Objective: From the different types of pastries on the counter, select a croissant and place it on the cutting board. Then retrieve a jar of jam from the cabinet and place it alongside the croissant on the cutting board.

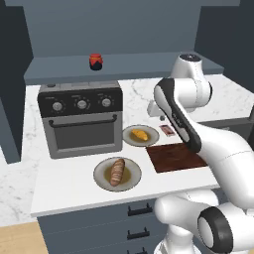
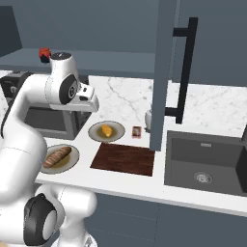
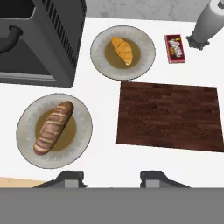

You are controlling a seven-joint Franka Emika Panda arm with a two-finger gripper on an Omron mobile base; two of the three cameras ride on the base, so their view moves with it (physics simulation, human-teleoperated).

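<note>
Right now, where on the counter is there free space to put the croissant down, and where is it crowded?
The cutting board is bare across its whole top. White counter also shows between the two plates and the board. It is crowded behind the board, where the red packet and the white bottle stand near the croissant plate.

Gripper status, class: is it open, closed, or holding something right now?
Gripper: open, holding nothing; its two fingertips stand apart above the counter, short of the croissant.

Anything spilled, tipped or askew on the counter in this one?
Nothing stands out. The croissant and the brown loaf lie on their plates, the cutting board lies flat and bare, and the jar of jam stands upright on the cabinet ledge.
</note>
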